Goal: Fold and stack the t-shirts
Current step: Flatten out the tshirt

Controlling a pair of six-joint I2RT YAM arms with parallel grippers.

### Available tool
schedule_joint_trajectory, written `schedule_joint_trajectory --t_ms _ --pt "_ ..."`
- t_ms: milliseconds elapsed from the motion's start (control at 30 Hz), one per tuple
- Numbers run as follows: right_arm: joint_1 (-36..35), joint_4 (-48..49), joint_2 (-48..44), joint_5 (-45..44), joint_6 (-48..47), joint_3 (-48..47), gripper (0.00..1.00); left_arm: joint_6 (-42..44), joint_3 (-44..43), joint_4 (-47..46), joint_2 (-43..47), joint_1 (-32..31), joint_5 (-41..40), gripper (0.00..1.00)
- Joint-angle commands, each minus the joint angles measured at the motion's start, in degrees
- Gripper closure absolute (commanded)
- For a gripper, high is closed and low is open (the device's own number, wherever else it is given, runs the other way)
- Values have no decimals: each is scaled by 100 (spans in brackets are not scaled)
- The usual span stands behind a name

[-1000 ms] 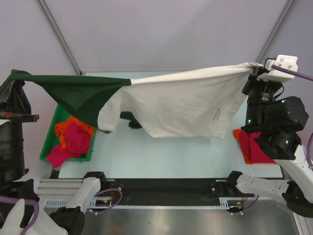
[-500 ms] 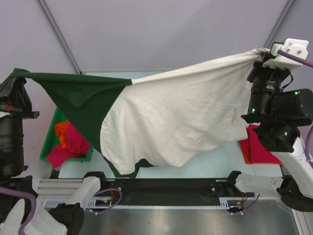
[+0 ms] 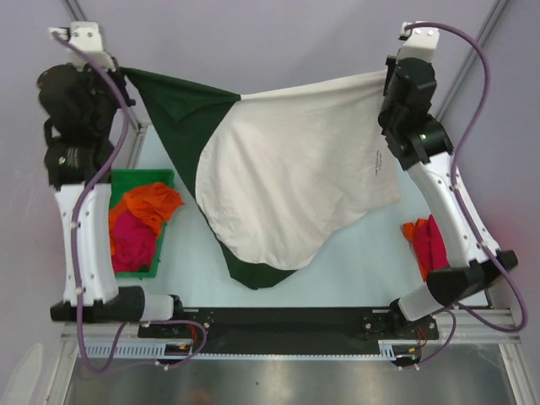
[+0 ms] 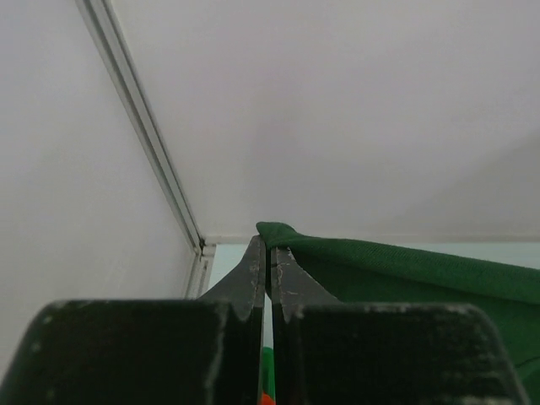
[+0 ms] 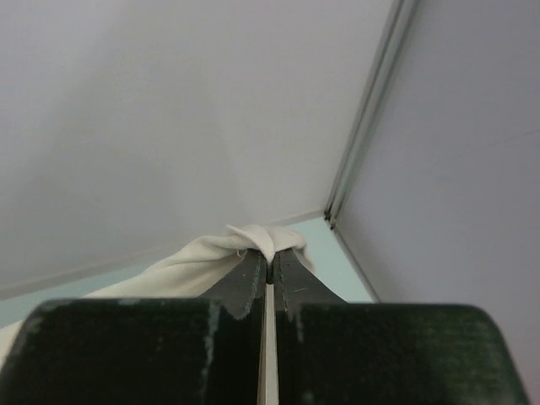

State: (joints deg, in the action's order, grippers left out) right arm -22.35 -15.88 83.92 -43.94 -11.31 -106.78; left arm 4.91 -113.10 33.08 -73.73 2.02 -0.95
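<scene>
Overhead, a cream t-shirt (image 3: 295, 186) with dark green sleeves hangs spread between two robot arms raised high over the far side of a pale table (image 3: 363, 261). The left gripper (image 3: 118, 69) has its jaws pressed together on a fold of the dark green cloth at the garment's upper left corner. In the left wrist view the cloth bunches right at the tips of the black fingers (image 4: 245, 283). The right gripper (image 3: 386, 78) pinches the cream corner at the upper right in the same way, with a small wad of cloth caught between its closed tips. The top edge sags gently between the two grips. The cream body drapes downward to a rounded point edged in dark green near the table's middle, though whether that point touches the surface cannot be told. A small line of dark lettering sits near the shirt's right edge. On the left, beneath the raised arm, a green plastic bin (image 3: 139, 175) holds a crumpled orange tee (image 3: 152, 202) and a magenta-pink tee (image 3: 131, 240). At the right side of the table, partly behind the right arm, a crimson tee (image 3: 434, 245) rests on orange cloth (image 3: 411, 229).
</scene>
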Motion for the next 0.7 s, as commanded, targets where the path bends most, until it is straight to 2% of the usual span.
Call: schedule_joint_trajectory --t_ms 0,100,200,233,300,333,367,400,433,533,667 --pt "389 -118 668 342 621 -684 100 -34 -387 -688 -718 79 -309 100" --pt "599 -39 1318 500 630 -1089 100 72 -1001 -803 -1308 70 -379 100" --pt "731 67 2046 763 613 -1870 100 142 -2467 -593 -2441 70 -485 100" --pt "758 67 2206 843 621 -2282 100 194 -3463 -514 -3079 79 -511 100" --pt "793 225 2583 1070 604 -2688 100 212 -4243 -661 -3488 79 -643 100" --pt "759 295 2655 1159 569 -3021 100 178 -4273 -1132 -3438 70 -643 100" --pt "732 453 2708 1247 560 -3146 100 169 -4038 -1485 -3272 44 -678 100" --pt "706 550 2735 1352 447 -3243 100 151 -3453 -1872 -3061 18 -722 100" --pt "592 681 2709 1379 332 -3305 100 73 -3386 -2345 -2937 18 -714 100" --pt "407 1156 2569 1388 -36 -3340 100 54 -3877 -2578 -2980 0 -714 100" --pt "415 1157 2436 1257 -11 -3105 100 133 -3746 -2798 -2962 9 -880 100"
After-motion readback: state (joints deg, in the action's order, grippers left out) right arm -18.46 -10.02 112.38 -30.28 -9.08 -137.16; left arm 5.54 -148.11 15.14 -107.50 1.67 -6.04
